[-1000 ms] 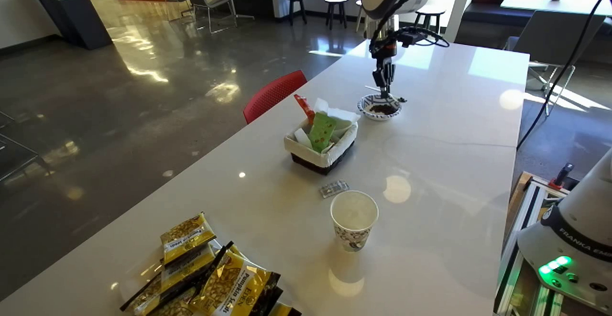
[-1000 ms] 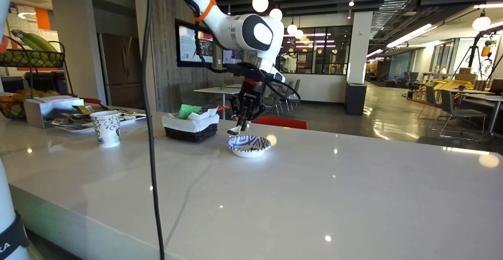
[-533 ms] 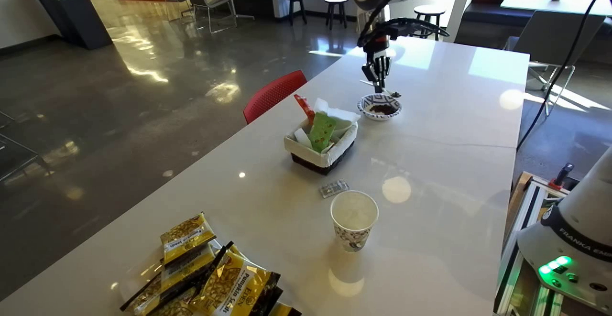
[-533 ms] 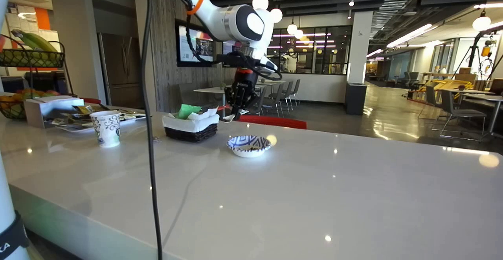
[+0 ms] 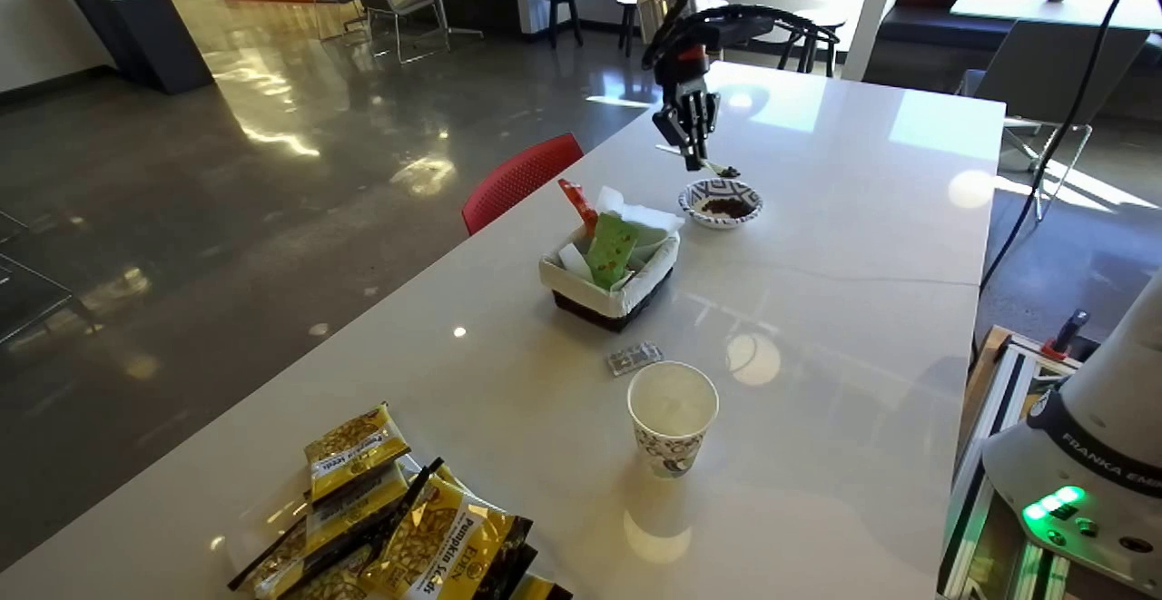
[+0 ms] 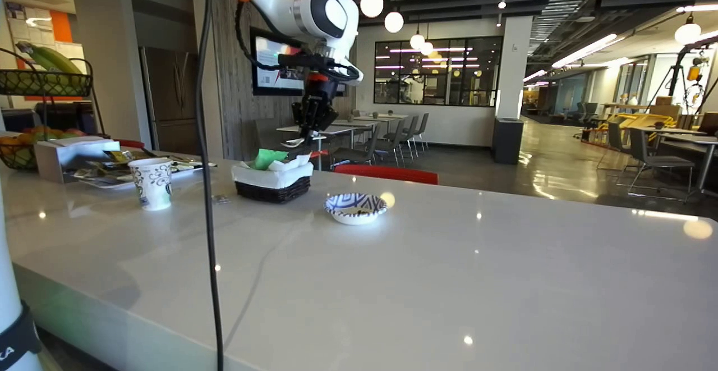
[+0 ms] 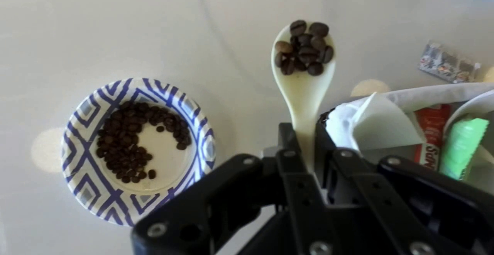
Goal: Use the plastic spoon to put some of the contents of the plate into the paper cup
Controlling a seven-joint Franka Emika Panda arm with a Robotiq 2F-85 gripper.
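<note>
My gripper (image 7: 303, 143) is shut on the handle of a pale cream plastic spoon (image 7: 303, 93). The spoon's bowl carries a small heap of dark coffee beans (image 7: 307, 50). The patterned paper plate (image 7: 164, 158), a shallow bowl shape, holds more beans (image 7: 121, 143). In both exterior views the gripper (image 5: 694, 162) (image 6: 307, 135) holds the spoon (image 6: 293, 142) raised above the table, beside and above the plate (image 5: 722, 190) (image 6: 354, 217). The white paper cup (image 5: 670, 444) (image 6: 152, 184) stands upright, seemingly empty, beyond the basket; it is out of the wrist view.
A lined basket (image 5: 595, 296) (image 6: 272, 192) with wrapped snacks stands between plate and cup. A silvery packet (image 5: 634, 359) lies near the cup. Pumpkin seed bags (image 5: 445, 545) lie past it. A red chair (image 5: 517, 182) stands at the table's edge. A black cable (image 6: 206, 219) hangs in an exterior view.
My gripper has risen and moved away from the plate, leftward in both exterior views, with the loaded spoon held throughout. The plate, basket and cup have not moved.
</note>
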